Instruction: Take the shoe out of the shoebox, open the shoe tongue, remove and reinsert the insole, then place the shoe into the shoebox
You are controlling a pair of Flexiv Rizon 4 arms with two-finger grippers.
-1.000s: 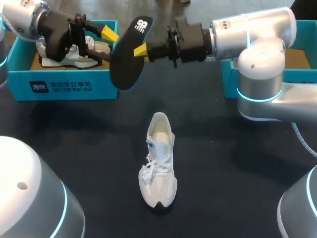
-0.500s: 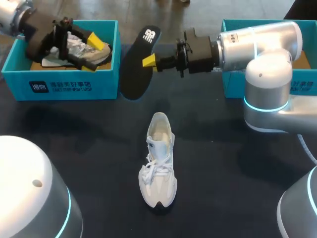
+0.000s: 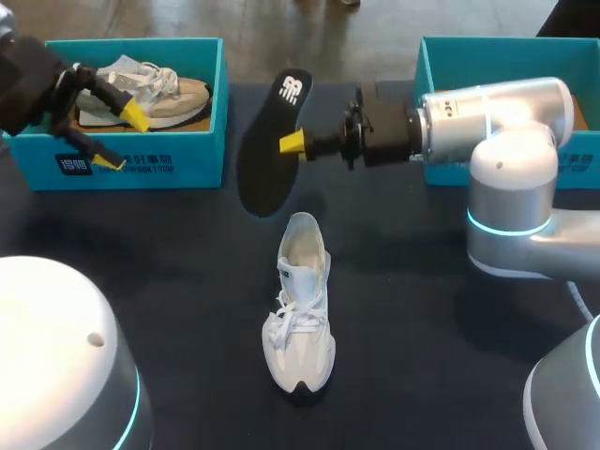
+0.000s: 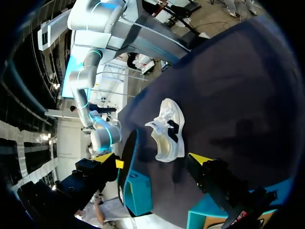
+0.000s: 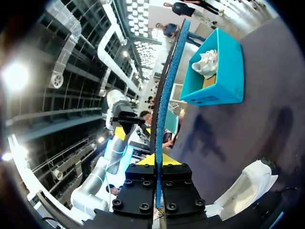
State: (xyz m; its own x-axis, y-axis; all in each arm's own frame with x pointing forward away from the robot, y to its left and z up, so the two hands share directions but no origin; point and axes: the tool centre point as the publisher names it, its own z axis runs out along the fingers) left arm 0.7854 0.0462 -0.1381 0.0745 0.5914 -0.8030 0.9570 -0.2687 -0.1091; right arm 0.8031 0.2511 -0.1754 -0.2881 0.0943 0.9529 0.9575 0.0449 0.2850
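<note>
Hovering at the front wall of the left shoebox (image 3: 169, 164), the left gripper (image 3: 120, 139) is spread wide and empty, with a spare shoe (image 3: 150, 84) in the box just behind it. Further right, the right gripper (image 3: 289, 143) pinches the black insole (image 3: 267, 159) edge-on, lifted off the table (image 3: 169, 281), probably ready for reinsertion. The white shoe (image 3: 302, 300) stands below this claw, heel nearest it, well outside the right shoebox (image 3: 469, 47).

shoes 2: white shoe (image 3: 300, 305), boxed shoe (image 3: 155, 89) | boxes 2: left box (image 3: 169, 159), right box (image 3: 433, 150) | insole (image 3: 267, 159) 1 | grippers 2: left gripper (image 3: 122, 138), right gripper (image 3: 287, 142)
</note>
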